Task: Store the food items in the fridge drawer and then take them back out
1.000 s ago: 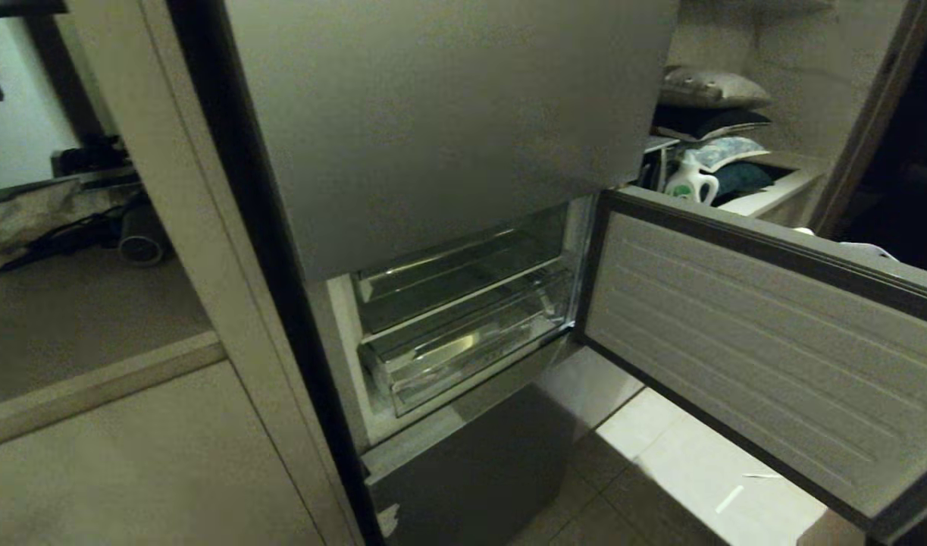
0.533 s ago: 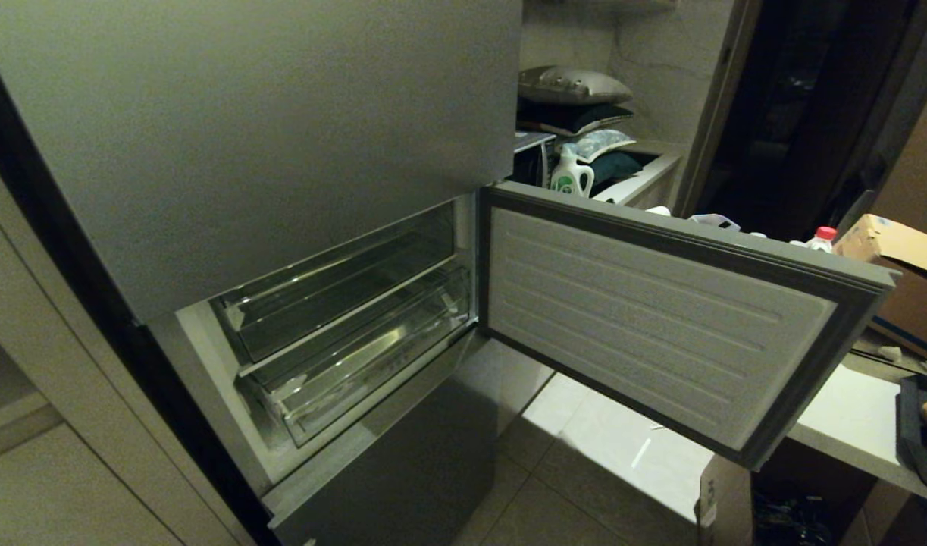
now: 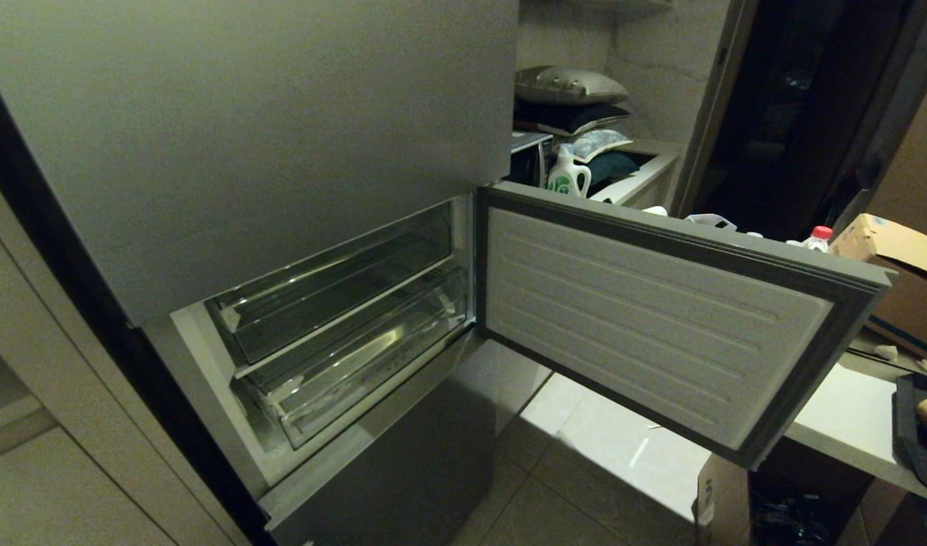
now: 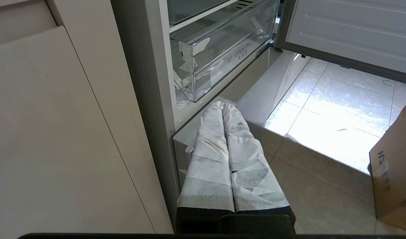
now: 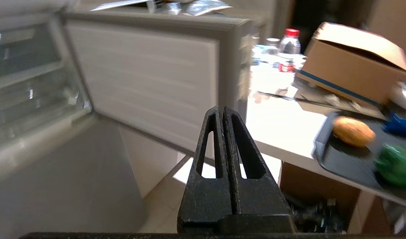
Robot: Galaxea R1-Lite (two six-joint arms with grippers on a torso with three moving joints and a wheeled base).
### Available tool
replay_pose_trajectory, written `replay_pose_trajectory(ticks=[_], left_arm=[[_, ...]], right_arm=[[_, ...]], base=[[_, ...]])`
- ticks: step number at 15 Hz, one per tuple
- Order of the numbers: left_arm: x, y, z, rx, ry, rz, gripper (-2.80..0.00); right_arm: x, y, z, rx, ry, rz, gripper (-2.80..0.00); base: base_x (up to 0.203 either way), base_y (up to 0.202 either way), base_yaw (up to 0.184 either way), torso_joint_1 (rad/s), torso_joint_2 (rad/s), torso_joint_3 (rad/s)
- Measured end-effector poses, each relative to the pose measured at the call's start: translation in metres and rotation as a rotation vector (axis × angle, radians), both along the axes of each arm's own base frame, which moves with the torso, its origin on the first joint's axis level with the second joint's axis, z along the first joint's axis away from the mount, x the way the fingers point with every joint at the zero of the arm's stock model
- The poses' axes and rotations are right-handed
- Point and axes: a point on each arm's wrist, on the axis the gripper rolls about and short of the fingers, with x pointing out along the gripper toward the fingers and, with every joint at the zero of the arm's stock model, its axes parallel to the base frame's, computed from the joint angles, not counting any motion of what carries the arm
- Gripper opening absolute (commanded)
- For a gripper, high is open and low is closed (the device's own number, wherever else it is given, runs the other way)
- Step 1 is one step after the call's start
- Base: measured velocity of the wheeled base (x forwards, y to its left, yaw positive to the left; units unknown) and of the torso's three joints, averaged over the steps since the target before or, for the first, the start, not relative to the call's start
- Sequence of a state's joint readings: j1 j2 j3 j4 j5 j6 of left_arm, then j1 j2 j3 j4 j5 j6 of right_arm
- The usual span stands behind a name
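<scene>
We see the tall grey three-door fridge (image 3: 266, 129) filling most of the head view, its middle door (image 3: 652, 318) swung wide, ribbed white liner facing us. Inside the opened compartment sit two clear plastic bins, and the lower one is the wide, shallow clear plastic fridge drawer (image 4: 219, 56) with whitish tape scraps on its front; it is pushed in, and it lies just ahead of and above our left tool (image 4: 222, 105). That left tool, its two fingers wrapped in pale tape, is pressed fully together and has hold of nothing, pointing at the grey front just below the drawer. Our right tool (image 5: 221, 109), black with triangular cut-outs, is likewise closed tight and empty; it hangs in the air with the edge of the open door ahead of it. Off to this tool's right stands a pale worktop (image 5: 282, 122) carrying a brown cardboard box (image 5: 352, 63) and a dark flat tray (image 5: 349, 159). On the tray lie the food items: a lumpy tan-brown potato-like piece (image 5: 353, 131) and, nearer the tray's outer end, a dark green rounded piece (image 5: 396, 164), apart from each other and well clear of both tools.
</scene>
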State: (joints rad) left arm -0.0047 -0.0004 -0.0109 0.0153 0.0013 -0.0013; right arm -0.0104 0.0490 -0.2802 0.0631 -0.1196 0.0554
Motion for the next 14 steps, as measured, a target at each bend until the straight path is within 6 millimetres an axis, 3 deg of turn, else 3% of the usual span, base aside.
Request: replay_pose_trajectory(ticks=[3, 6, 9, 14], left_arm=[[0.000, 0.000, 0.000, 0.000, 0.000, 0.000, -2.80], [0.000, 0.000, 0.000, 0.000, 0.000, 0.000, -2.80], [0.000, 0.000, 0.000, 0.000, 0.000, 0.001, -2.80], [0.000, 0.000, 0.000, 0.000, 0.000, 0.000, -2.80]], right_arm=[[0.008, 0.001, 0.032, 0.094, 0.083, -0.077, -2.80], [0.051, -0.001, 0.058, 0.172, 0.148, -0.205, -2.80], [0.101, -0.026, 0.066, 0.224, 0.189, -0.281, -2.80], [0.160, -0.076, 0.065, 0.273, 0.238, -0.279, -2.80]], base=[[0.000, 0.000, 0.000, 0.000, 0.00, 0.000], [0.000, 0.000, 0.000, 0.000, 0.00, 0.000], [0.000, 0.000, 0.000, 0.000, 0.00, 0.000], [0.000, 0.000, 0.000, 0.000, 0.00, 0.000]])
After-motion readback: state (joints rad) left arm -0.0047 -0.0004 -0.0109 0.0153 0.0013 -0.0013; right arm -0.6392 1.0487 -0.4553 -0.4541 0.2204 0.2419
